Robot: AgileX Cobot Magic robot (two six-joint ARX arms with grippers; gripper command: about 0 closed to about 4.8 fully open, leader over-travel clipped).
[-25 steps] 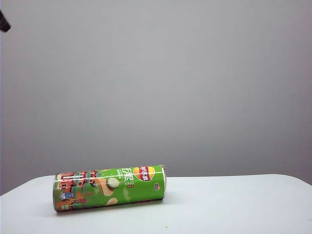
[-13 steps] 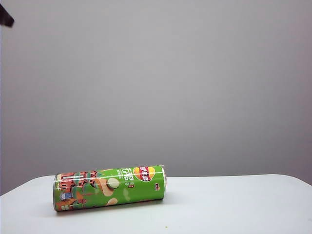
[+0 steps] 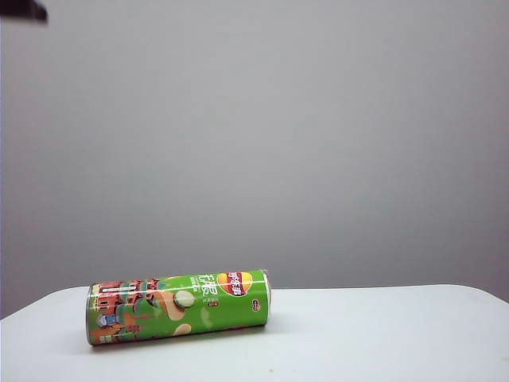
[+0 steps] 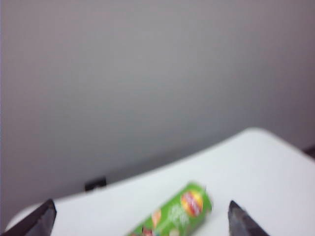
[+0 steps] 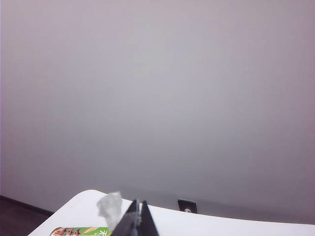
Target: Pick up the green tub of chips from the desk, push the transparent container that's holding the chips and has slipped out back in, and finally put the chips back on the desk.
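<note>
Item: green tub of chips [image 3: 178,306] lying on its side at seven o'clock on my bench [image 3: 382,334] (untouched); left hand [image 4: 140,219] spread wide above it, right hand [image 5: 138,219] pinched shut and empty; I'd withdraw both clear without nudging it.

The green tub of chips [image 4: 172,216] is cut off in both wrist views and blurred in the left one.
</note>
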